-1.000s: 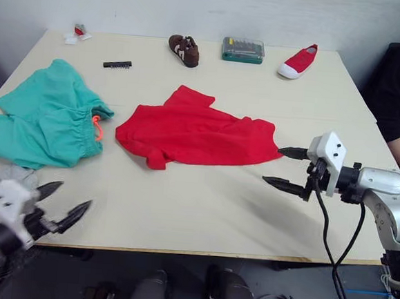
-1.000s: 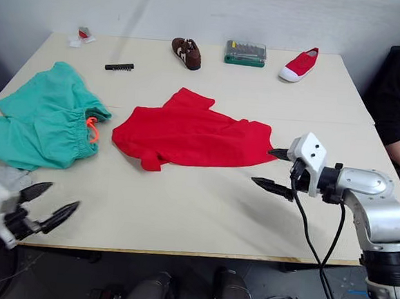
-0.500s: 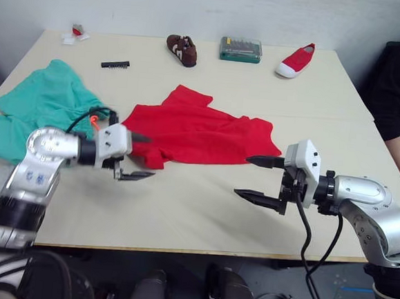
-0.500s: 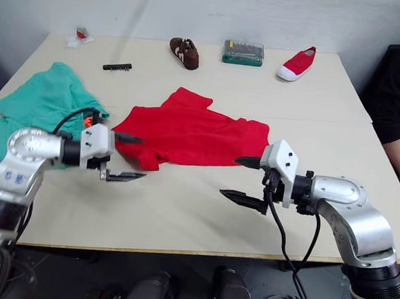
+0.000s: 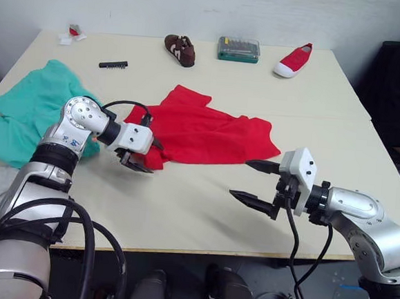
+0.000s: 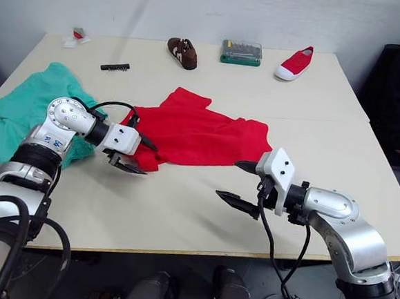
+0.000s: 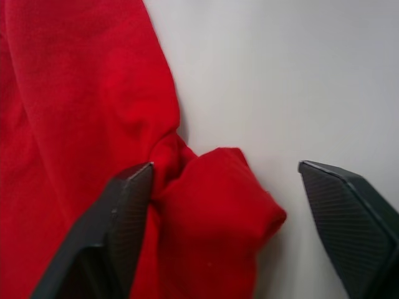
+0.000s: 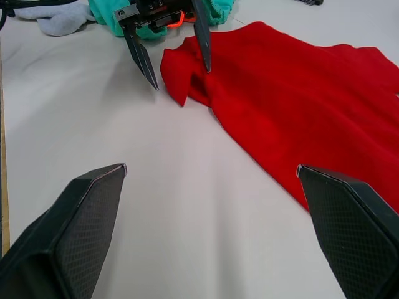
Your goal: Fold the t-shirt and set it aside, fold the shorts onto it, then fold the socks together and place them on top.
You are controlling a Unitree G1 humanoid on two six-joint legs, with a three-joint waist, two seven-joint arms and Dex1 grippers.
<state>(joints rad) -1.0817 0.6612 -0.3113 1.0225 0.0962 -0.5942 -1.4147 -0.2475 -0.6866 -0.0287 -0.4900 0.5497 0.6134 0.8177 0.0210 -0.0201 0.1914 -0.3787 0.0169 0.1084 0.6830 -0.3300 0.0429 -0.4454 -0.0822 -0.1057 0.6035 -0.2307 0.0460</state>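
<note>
tabletop [image 5: 202,212]: carries everything
t-shirt [image 5: 208,133]: spread mid-tabletop
shorts [image 5: 23,108]: bunched left of the t-shirt
left end effector [image 5: 143,155]: spread, straddling the t-shirt's near sleeve
right end effector [image 5: 253,183]: spread above bare tabletop

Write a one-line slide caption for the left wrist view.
Open left tool straddles the bunched sleeve tip of the red t-shirt on the pale table.
</note>
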